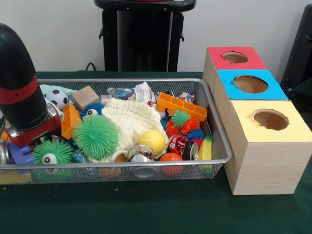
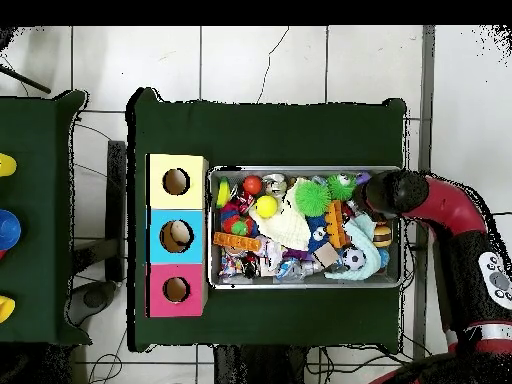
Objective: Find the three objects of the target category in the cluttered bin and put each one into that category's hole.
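tool [image 1: 22,146] | low in bin [image 1: 222,161] | grip state: cannot tell

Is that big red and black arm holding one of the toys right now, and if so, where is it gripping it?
It cannot be told. The arm reaches down into the wire bin at one end, but its own body and the clutter hide its tip, so any hold is out of sight.

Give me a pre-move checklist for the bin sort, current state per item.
1. Arm over the bin's end farthest from the boxes: ok.
2. Gripper open or shut: cannot tell, hidden in clutter.
3. Object in grasp: cannot tell.
4. Red, blue, yellow holes unobstructed on top: ok.
5. Blue hole empty: not ok, overhead shows something inside.
6. Target category identified: cannot tell.
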Tool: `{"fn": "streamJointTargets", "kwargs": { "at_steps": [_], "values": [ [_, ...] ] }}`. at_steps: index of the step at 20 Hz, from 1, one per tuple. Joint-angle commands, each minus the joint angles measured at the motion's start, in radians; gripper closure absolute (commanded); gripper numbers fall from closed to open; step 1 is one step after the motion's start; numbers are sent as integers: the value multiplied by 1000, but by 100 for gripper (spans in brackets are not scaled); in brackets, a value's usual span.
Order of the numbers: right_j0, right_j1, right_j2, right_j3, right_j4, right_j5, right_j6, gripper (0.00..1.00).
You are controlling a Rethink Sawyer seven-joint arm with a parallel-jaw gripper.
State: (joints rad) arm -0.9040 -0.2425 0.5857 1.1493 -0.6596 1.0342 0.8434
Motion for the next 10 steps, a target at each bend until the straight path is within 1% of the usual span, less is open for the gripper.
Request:
{"fn": "streamJointTargets", "kwargs": {
  "at_steps": [1,3,7,10],
  "values": [
    [113,-117,-3,-47,-63,68,-153,100],
    [155,-127,-26,-72,-70,112,-112,100],
    [199,-128,-44,-95,-62,139,-76,100],
    [245,-146,-73,-96,-61,177,-32,100]
  ]
}}
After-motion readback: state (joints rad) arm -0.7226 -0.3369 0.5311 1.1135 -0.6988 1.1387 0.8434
